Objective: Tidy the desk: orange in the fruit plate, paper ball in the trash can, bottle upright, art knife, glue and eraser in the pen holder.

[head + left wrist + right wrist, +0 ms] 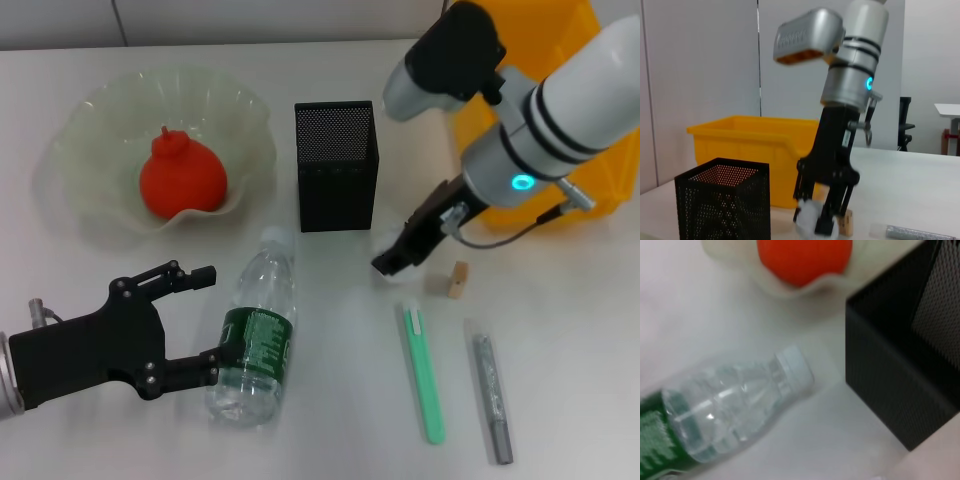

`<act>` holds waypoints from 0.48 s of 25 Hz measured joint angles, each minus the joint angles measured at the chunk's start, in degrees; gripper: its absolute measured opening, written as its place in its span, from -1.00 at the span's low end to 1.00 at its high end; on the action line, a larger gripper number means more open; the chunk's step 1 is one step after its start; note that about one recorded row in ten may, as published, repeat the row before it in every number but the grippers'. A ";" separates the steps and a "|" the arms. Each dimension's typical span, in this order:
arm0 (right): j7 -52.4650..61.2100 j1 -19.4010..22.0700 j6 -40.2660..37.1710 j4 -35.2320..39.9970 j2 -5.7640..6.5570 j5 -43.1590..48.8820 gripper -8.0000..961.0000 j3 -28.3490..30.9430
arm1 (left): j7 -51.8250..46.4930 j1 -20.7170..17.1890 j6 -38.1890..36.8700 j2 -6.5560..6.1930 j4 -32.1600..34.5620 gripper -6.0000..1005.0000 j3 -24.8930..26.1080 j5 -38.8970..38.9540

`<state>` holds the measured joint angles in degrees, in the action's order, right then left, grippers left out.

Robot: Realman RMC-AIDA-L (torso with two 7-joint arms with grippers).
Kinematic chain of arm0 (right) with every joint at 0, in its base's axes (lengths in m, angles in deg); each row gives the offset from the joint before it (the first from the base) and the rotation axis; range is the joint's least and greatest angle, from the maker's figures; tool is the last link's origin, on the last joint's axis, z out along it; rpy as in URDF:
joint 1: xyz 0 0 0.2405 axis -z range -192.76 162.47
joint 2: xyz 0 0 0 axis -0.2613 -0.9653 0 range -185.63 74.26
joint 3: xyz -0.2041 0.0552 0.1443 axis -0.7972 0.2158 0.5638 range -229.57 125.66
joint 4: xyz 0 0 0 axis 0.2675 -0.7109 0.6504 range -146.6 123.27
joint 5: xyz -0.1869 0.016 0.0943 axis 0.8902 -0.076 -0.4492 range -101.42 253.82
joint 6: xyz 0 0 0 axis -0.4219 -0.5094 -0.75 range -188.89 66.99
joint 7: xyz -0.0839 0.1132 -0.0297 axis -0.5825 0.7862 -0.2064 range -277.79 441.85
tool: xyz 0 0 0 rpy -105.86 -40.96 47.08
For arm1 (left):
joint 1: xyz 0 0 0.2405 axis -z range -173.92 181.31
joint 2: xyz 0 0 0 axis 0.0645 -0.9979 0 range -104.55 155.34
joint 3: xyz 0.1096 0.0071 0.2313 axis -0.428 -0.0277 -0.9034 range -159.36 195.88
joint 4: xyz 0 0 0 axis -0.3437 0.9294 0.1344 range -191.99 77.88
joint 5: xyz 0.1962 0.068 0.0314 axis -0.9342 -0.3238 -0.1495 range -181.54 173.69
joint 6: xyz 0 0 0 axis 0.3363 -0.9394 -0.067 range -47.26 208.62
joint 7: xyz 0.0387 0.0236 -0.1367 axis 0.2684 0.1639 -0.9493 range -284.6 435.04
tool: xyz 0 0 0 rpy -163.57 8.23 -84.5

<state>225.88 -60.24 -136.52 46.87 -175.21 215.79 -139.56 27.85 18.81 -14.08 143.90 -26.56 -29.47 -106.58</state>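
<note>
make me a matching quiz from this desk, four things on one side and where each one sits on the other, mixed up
Things:
1. orange
2. bottle
3. eraser
4. green art knife

Places:
A. lying on its side by the left claw
B. flat on the desk between the bottle and the grey glue stick
C. in the fruit plate
D. on the desk just beside the right claw

Pairs: 1-C, 2-A, 3-D, 4-B
</note>
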 joint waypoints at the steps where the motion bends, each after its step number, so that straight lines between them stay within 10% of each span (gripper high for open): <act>1: 0.03 0.62 -1.39 1.92 0.07 -0.17 0.06 0.90 | 0.00 0.00 -0.11 -0.05 0.02 0.66 0.00 0.00; 12: -3.55 10.86 -17.43 36.06 0.29 0.23 0.02 30.43 | -0.59 -0.41 -0.98 -0.19 0.38 0.65 0.42 0.11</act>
<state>222.33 -49.38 -153.94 82.93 -174.92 216.02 -109.13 27.26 18.40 -15.06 143.70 -26.18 -29.04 -106.48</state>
